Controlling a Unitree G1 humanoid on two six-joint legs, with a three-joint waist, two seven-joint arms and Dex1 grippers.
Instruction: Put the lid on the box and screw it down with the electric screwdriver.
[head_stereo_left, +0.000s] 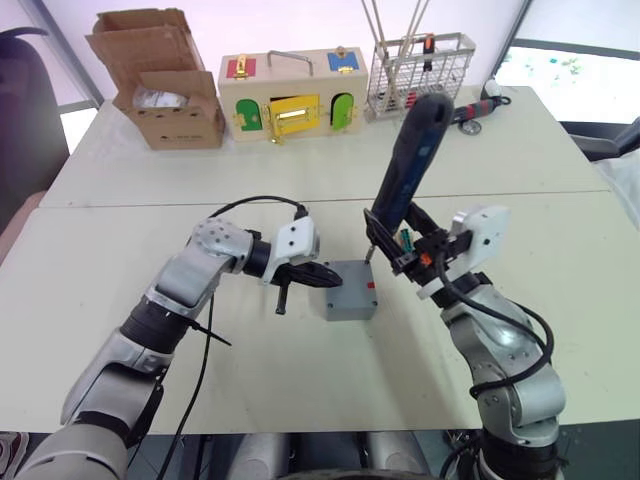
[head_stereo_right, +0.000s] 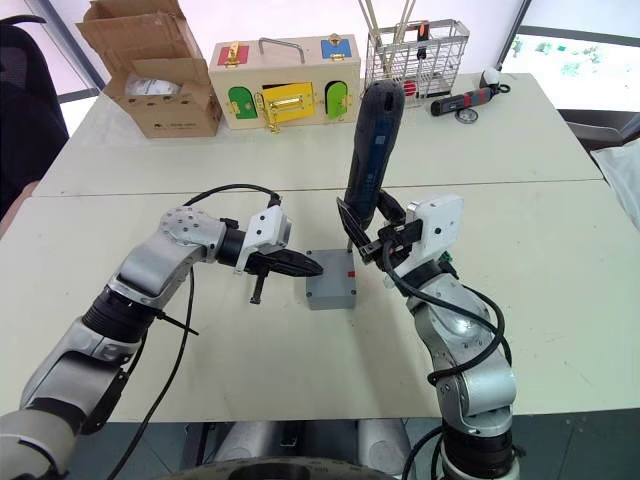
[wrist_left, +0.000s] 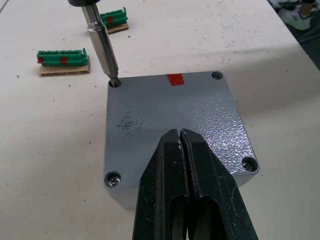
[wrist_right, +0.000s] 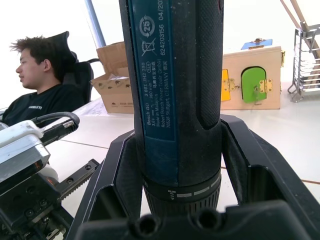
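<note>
The grey lid lies flat on the grey box, the lid's top carrying a small red mark, near the table's middle. My left gripper is shut, its tips resting on the lid's top from the left. In my right gripper stands the thick black electric screwdriver, upright and leaning right, with the gripper shut on its lower body. The metal bit is seated in the lid's far-right corner hole. Screw heads show in two other corners.
Two green terminal blocks lie on the table just beyond the box. At the back stand a cardboard box, a wooden box with coloured doors, a wire rack and a black-and-red hand tool. A person sits beyond the table.
</note>
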